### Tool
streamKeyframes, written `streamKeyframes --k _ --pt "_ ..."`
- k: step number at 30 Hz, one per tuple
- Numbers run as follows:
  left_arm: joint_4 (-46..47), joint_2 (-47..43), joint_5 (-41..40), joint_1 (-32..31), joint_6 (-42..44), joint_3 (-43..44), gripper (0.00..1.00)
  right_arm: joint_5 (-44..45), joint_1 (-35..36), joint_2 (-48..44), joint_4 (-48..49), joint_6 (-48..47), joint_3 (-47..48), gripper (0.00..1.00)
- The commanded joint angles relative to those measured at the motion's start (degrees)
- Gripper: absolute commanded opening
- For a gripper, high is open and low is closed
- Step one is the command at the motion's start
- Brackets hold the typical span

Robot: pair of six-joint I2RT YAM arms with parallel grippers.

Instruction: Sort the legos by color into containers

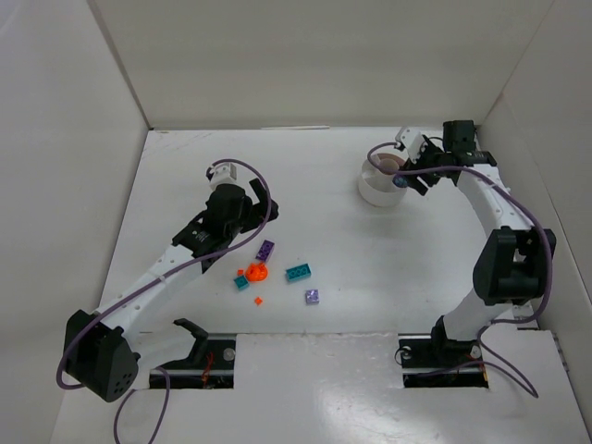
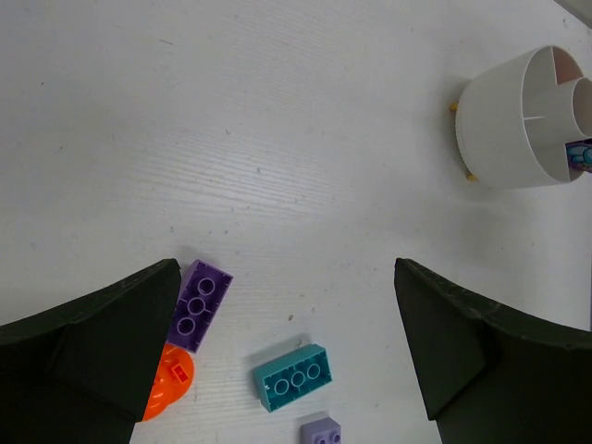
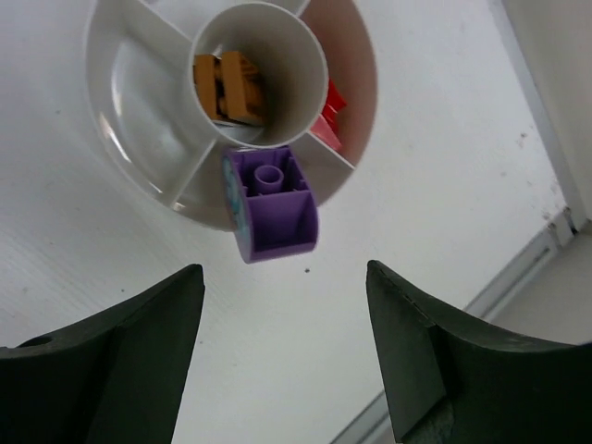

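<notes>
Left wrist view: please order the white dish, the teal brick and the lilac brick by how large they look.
1. white dish
2. teal brick
3. lilac brick, which is partly cut off by the frame edge

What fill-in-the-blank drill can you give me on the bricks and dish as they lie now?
1. The long brick lying between the purple brick and the small lilac brick is ____.
2. The round piece beside the purple brick is ____.
3. The rounded piece at the rim of the dish is mostly ____.
4. The left gripper has its jaws ____, not shut.
Missing words: teal; orange; purple; open.
</notes>
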Motion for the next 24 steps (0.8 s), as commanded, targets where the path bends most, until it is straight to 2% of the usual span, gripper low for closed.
streamKeyframes --k 1,12,23,24 --pt "1.5 -0.7 1.1 0.3 0.8 -0.6 1.0 -12.8 -1.0 0.1 4.2 -2.4 -0.5 0.76" --pt "2.0 0.4 1.6 0.3 0.8 0.0 1.0 -12.4 -5.2 1.3 6.8 -0.7 -3.1 0.77" --pt "2.0 1.4 1.6 0.3 0.8 0.5 1.0 -19.4 -6.2 5.3 9.2 -1.2 -3.7 0.77" --pt "2.0 1.4 1.6 0.3 0.8 0.5 1.0 -20.1 -6.2 5.3 9.7 -0.6 -3.7 0.74"
